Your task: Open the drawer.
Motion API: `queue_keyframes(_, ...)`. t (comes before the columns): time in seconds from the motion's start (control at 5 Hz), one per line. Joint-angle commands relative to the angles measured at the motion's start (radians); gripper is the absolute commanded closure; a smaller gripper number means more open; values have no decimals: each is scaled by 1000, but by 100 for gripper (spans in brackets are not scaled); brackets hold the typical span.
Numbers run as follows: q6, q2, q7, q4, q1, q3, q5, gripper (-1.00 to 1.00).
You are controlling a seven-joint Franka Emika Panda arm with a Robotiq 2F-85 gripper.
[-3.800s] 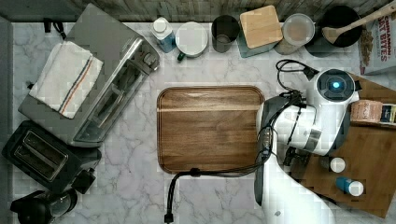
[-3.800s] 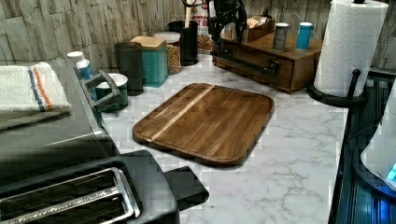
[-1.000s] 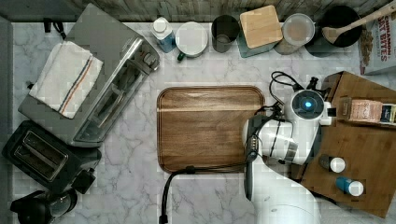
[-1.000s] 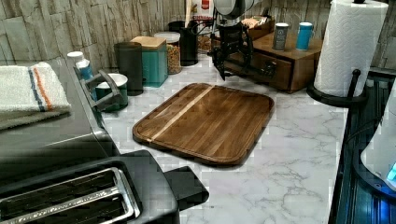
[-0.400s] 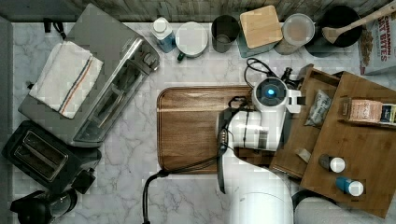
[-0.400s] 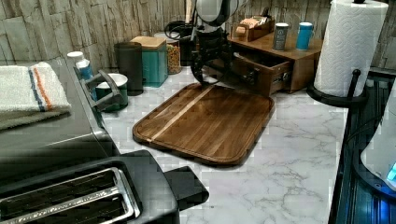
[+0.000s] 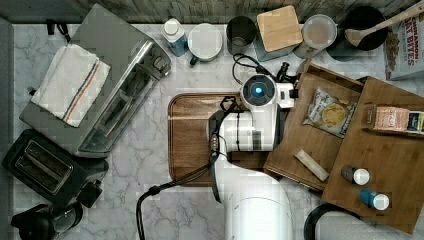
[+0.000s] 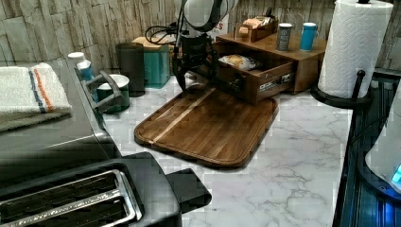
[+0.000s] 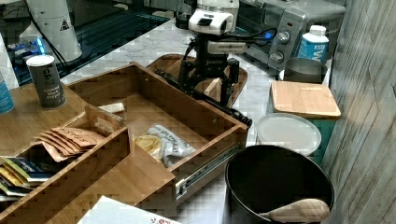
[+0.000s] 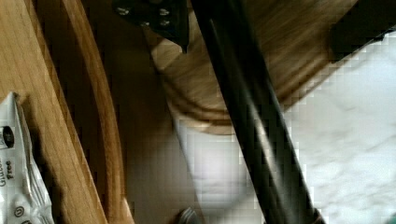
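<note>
The brown wooden drawer (image 7: 300, 135) stands pulled well out of its cabinet (image 7: 385, 165), over the edge of the cutting board (image 7: 192, 140). A snack bag (image 7: 330, 112) and a small wooden block (image 7: 311, 165) lie inside it. In the right view my gripper (image 9: 208, 91) is at the drawer's front. Its fingers are spread either side of the long black bar handle (image 9: 205, 98) and stand open. The wrist view has the handle (image 10: 252, 116) running between the two fingers (image 10: 154, 14), clear of both. In the left view the gripper (image 8: 196, 78) hangs by the drawer front (image 8: 272, 80).
A toaster oven (image 7: 100, 85) with a towel on it and a black toaster (image 7: 45, 167) fill the top view's left. Cups and canisters (image 7: 277, 27) line the back wall. A black pot with a wooden spoon (image 9: 275, 186) sits beside the drawer. A paper towel roll (image 8: 359, 47) stands at the left view's right.
The drawer has slid out of the cabinet toward the top view's left, with the arm travelling the same way at its handle and now reaching over the cutting board.
</note>
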Motion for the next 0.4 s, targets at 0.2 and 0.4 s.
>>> queue_keyframes(0.2,50,33,52,222,112,127,43,-100)
queue_keyframes(0.4,50,33,52,222,112,127,42,-100)
